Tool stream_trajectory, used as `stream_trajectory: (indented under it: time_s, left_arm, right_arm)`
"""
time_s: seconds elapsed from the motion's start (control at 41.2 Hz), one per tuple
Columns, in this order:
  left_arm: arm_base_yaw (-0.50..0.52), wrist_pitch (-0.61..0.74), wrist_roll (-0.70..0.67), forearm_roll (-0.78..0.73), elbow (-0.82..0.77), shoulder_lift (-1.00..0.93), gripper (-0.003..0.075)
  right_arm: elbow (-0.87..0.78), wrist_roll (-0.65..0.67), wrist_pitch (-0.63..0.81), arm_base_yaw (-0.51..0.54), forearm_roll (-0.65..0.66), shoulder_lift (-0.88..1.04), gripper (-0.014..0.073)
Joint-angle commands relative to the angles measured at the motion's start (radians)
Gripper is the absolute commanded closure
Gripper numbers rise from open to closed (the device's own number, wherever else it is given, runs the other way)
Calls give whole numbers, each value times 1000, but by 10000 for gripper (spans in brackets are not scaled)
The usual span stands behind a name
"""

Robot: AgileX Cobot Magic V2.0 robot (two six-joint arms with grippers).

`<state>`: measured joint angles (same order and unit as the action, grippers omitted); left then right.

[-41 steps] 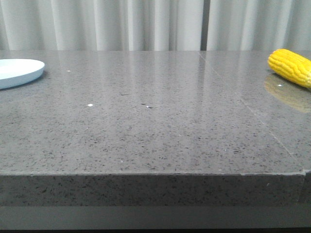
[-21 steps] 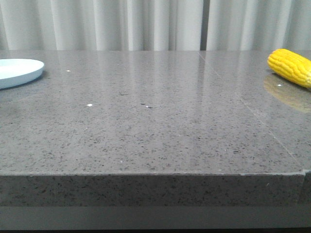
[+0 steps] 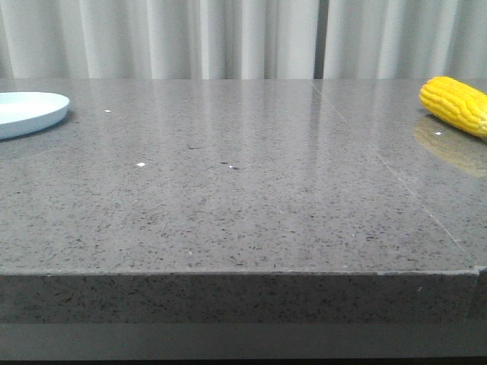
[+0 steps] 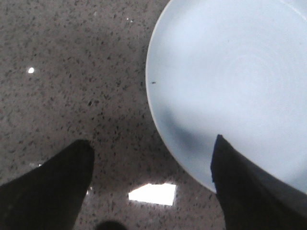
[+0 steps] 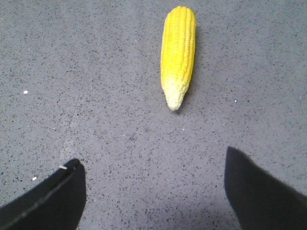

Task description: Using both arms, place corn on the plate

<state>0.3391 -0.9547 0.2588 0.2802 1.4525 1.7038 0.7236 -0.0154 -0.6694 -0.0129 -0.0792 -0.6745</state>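
Right gripper (image 5: 153,191) hangs over the speckled surface (image 3: 228,205), jaws wide apart, empty. Corn (image 5: 178,52) lies ahead, upper centre of frame; best straddle its middle, crosswise. Far left, left gripper (image 4: 151,184), jaws apart, overlaps the plate (image 4: 230,76).

- Table (image 3: 251,190): grey speckled stone-like slab, polished and glossy, mirroring the curtain and the cob.
- Corn (image 5: 178,50): bright yellow, bumpy rows of kernels, paler rough tip.
- Plate (image 4: 240,76): pale blue-white, smooth, soft sheen.
- Curtain (image 3: 228,38): pale cloth, matt, hanging in folds.
- Left gripper's fingers (image 4: 53,187): black, matt.
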Motion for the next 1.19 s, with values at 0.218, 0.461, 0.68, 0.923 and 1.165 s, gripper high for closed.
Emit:
stream_trajectory:
  time_s: [0.218,0.461,0.68,0.923,1.165]
  left_arm:
    - [-12,34,5,56,166,106,227]
    - [-12,35,5,69,201,163,228]
    - [-12,28,7,69,201,185,228]
    - [-12,22,31,69,201,185,466]
    - [-12,26,31,69,201,185,731]
  right_arm:
    - [29,-5,71,6,10,-6,-20]
    - [29,-5,71,6,10,-6,-20]
    - [29,-5,71,6,10,-6,-20]
    - [29,-5,71,6,10,-6,-20]
    - [29,-5,71,6,10,-6,-20]
